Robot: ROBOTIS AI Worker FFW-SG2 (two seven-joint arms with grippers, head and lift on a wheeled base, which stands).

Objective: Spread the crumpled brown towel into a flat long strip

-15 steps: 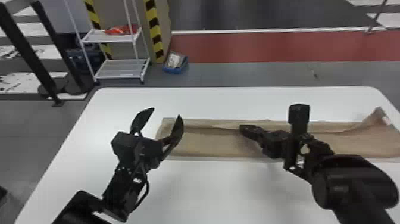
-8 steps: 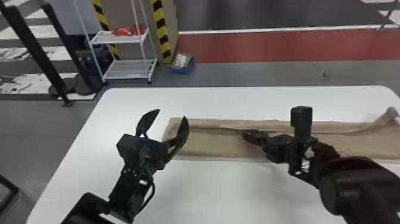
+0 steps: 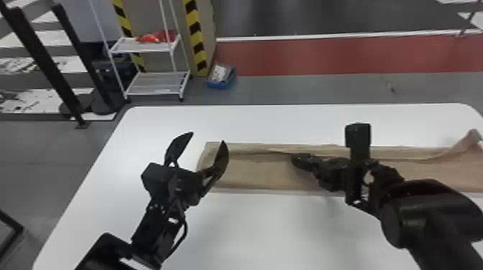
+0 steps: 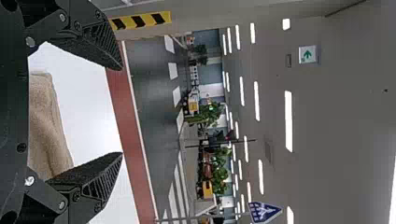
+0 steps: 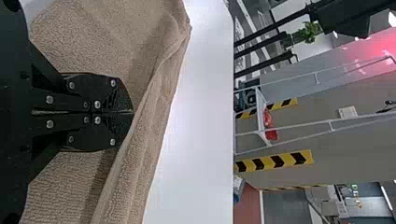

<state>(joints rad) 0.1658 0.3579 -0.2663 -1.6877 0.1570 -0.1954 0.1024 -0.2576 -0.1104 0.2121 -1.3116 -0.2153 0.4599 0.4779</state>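
The brown towel (image 3: 258, 172) lies stretched across the white table as a long strip, a raised fold along its far side and its right end lifted. At the towel's left end, my left gripper (image 3: 208, 138) is open above the table, with one finger overlapping the towel in the head view. Between the fingers of the left gripper (image 4: 122, 112) in its wrist view is no cloth; part of the towel (image 4: 44, 126) shows behind them. My right gripper (image 3: 296, 159) is over the towel's middle. In its wrist view, the right gripper (image 5: 132, 112) has its fingers together, tips at the fold's edge.
The white table (image 3: 273, 233) extends in front of and behind the towel. Beyond its far left corner stand a white shelf rack (image 3: 154, 82) and a blue bin (image 3: 221, 84) on the floor.
The head view has turned a little to the left, shifting the scene rightward. Relative to the towel, my right gripper has moved slightly left; my left gripper stays open near the left end.
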